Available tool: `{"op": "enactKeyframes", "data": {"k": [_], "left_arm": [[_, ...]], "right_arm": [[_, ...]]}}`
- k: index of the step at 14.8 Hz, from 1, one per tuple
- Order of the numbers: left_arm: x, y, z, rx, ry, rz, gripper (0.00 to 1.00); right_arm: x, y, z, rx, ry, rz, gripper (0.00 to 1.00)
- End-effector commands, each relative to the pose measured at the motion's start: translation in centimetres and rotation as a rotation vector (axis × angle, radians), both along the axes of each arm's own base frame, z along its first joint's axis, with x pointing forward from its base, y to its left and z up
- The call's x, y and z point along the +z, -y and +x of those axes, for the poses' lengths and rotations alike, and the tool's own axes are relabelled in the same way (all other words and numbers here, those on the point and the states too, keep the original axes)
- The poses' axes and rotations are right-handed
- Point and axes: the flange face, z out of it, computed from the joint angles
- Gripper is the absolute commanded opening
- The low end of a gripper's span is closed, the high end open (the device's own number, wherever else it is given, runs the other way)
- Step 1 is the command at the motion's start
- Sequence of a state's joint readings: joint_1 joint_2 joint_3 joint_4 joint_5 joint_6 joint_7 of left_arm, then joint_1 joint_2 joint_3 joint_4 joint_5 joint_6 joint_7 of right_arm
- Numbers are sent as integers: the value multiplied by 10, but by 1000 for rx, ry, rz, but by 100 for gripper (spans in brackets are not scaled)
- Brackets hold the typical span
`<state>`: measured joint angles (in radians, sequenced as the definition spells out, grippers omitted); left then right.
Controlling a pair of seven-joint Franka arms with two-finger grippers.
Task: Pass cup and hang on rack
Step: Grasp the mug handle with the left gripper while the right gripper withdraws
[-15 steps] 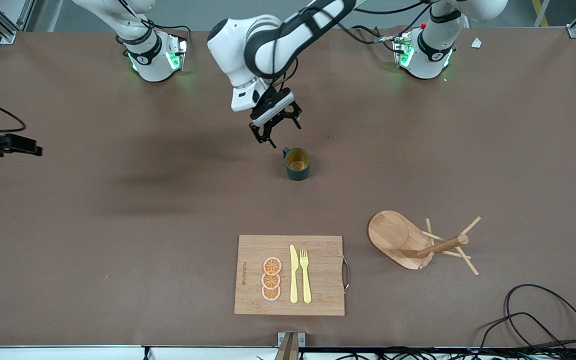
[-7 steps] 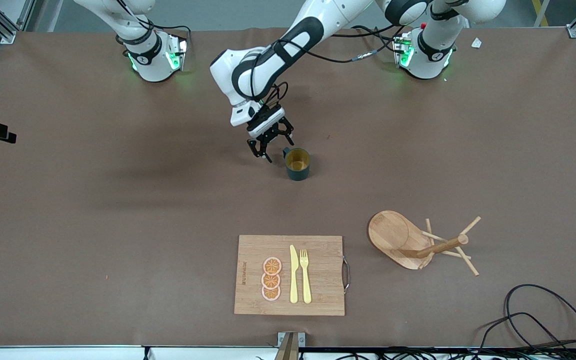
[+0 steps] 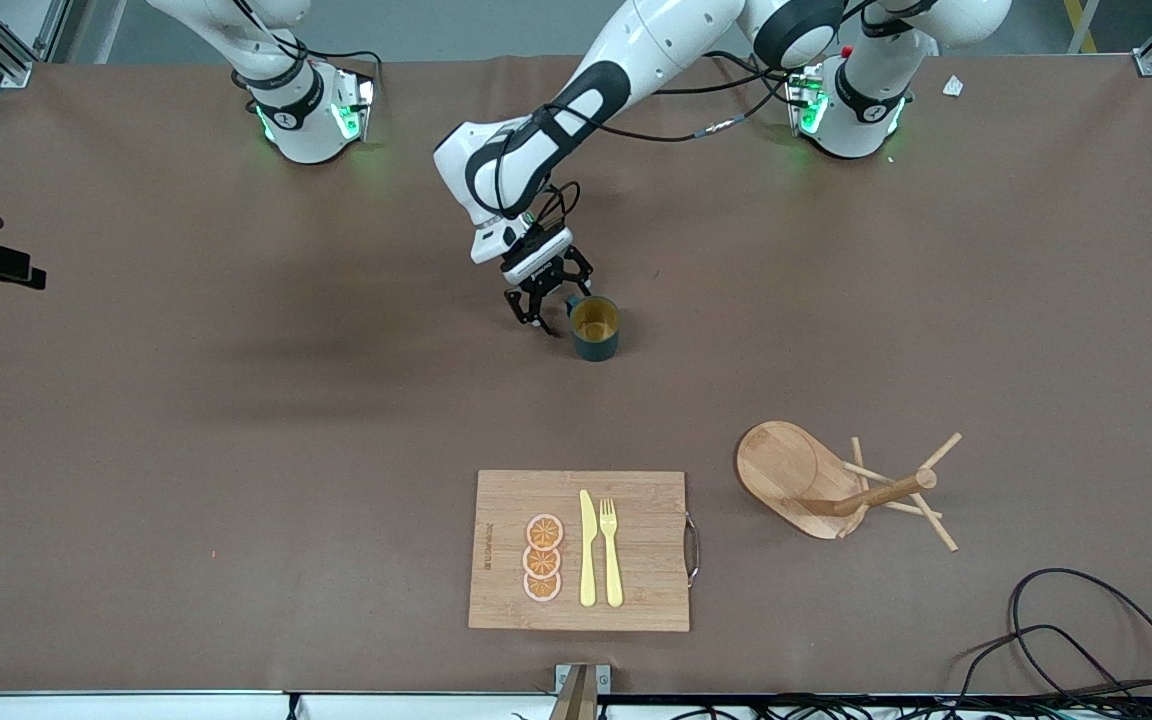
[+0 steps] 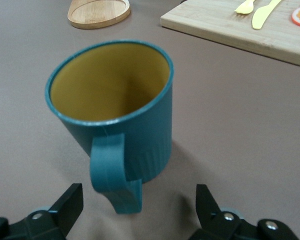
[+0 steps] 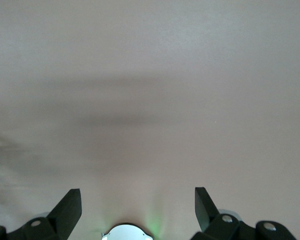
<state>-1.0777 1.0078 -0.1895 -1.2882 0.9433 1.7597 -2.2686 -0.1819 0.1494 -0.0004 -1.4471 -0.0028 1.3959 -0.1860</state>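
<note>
The cup stands upright on the brown table, around the middle of its length and somewhat closer to the edge where the arm bases stand than to the edge by the front camera, its loop handle turned toward the left gripper. It is a small dark teal mug with a ribbed wall and yellowish-brown inside; it looks rigid and light, probably plastic, so the smooth rim could slip in a pinch, while the handle or the wall just beside it offers the firmer hold and leaves the loop usable for a peg. The left gripper hangs low just beside the cup on its handle side, fingers spread wide with the handle between them but not yet gripped. The right gripper is also spread and empty; its arm waits off toward its own end of the table. Nearer the front camera lie the rack, which is tipped over on its side with post and pegs pointing toward the left arm's end, and a wooden cutting board carrying orange slices, a yellow knife and a yellow fork. The left wrist view shows the handle sitting between the open fingers, which the front view cannot settle; only the front view shows the rack lying down.
</note>
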Motion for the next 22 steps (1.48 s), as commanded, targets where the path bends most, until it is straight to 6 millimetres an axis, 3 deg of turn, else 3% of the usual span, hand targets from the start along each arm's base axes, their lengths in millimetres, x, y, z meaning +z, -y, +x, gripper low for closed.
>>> {"op": "enactKeyframes", "data": {"k": [1,3,5,7,9,13,15,20,22], "left_arm": [[-1,5,1,-19,34,5,90],[-2,4,1,-21,37,12,64],[-3,5,-4,-25,38,18,33],[-2,6,-4,-39,52,21,13],[-2,5,-3,-47,57,26,1],[-5,5,-4,-56,48,36,1],[7,6,3,-69,39,41,1],[76,-3,57,-38,-90,-43,1],[116,-5,78,0,-147,-160,1]], "right_arm": [[6,-2,1,3,-1,-13,100],[8,-3,-5,-11,-27,-13,100],[9,-9,-11,-131,-59,-30,100],[9,-29,-10,-123,-69,-40,100],[21,-45,-10,-94,-26,-49,100],[38,-49,-29,-45,34,-37,100],[41,-50,-44,-45,49,-34,100],[58,-55,-69,-43,69,-41,100],[64,-53,-76,-48,78,-40,100]]}}
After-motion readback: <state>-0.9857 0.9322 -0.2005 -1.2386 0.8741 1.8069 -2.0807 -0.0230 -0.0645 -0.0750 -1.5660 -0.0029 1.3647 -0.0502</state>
